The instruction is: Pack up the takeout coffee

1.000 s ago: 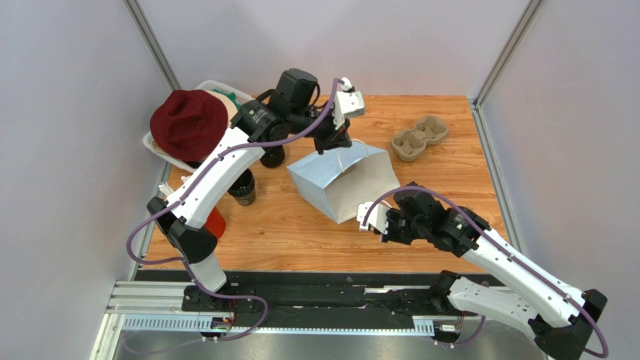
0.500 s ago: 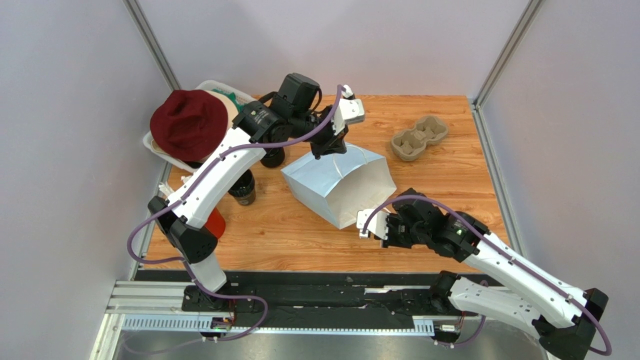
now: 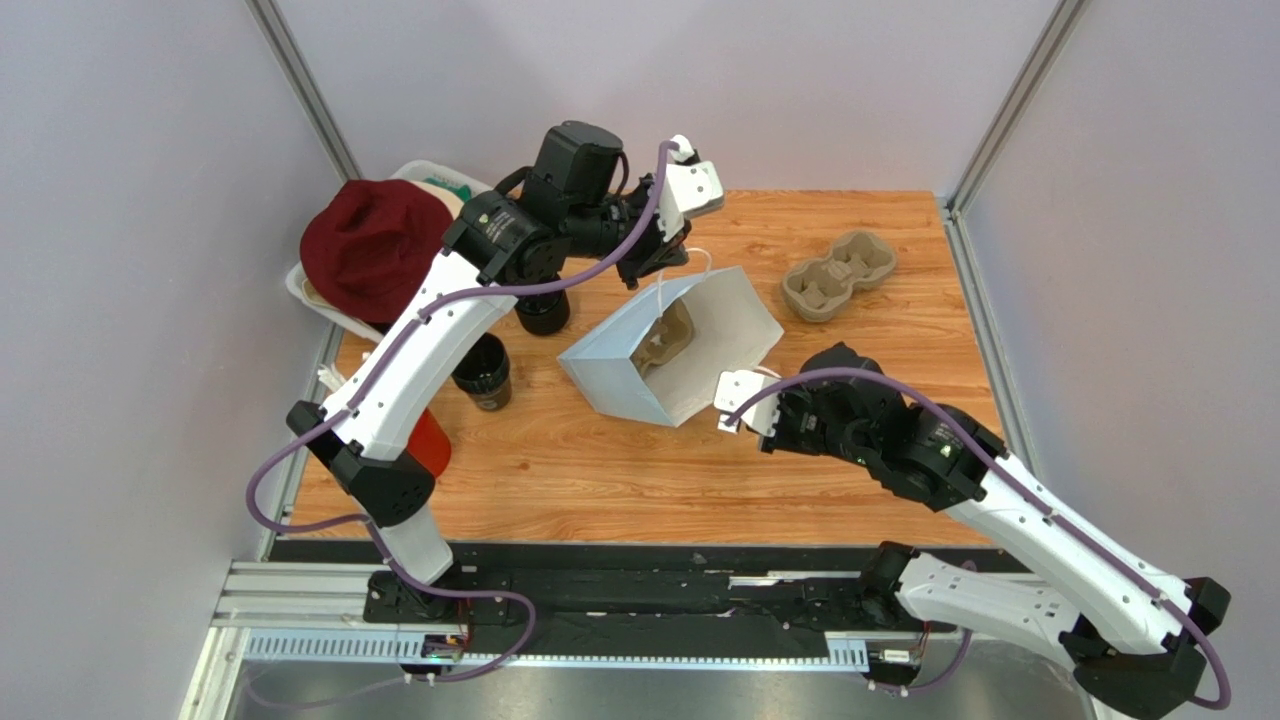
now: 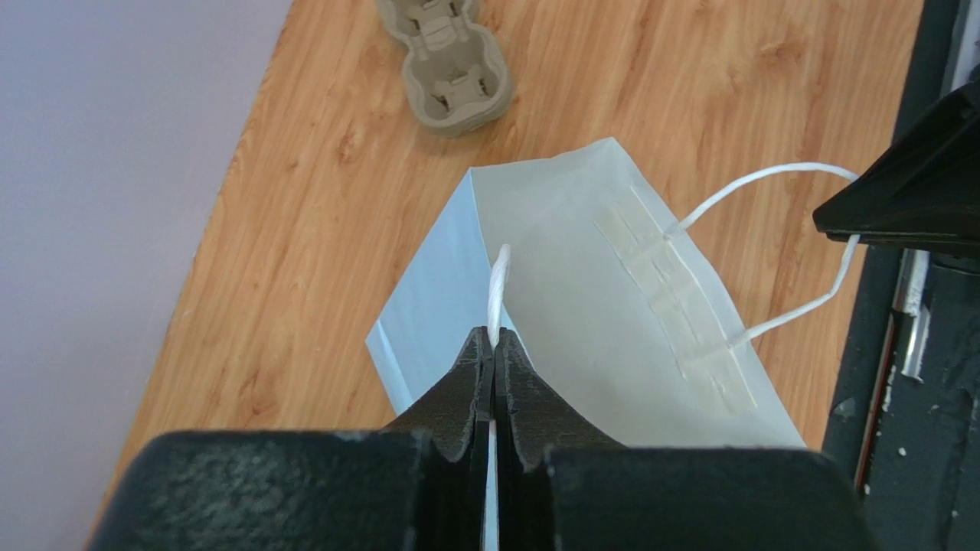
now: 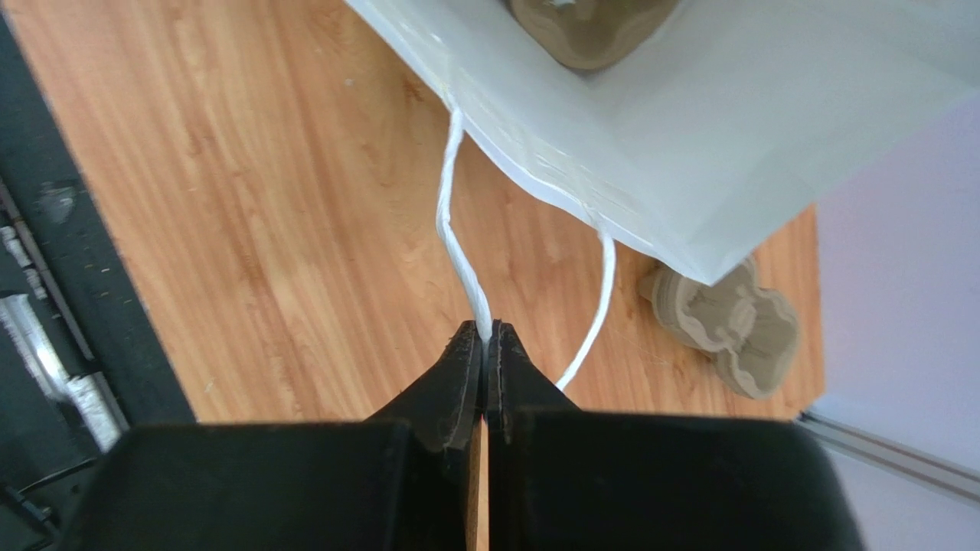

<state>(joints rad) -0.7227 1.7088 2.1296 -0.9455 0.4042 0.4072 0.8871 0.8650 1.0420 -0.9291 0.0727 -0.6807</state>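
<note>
We read this as a lab robot cell: plain grey partition walls (image 3: 135,375), aluminium corner posts (image 3: 305,90), one wood-top bench (image 3: 601,473) boxed in between them, and a black mounting rail (image 3: 676,578) with silver extrusion track (image 3: 301,623) along the near edge.

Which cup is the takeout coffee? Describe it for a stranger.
On the wooden table's left side, find the dark red hat. Between it and the red cup nearer the front edge, beside the white left arm, stands a small disposable cup. Unlike its red neighbour, it is near-black.
</note>
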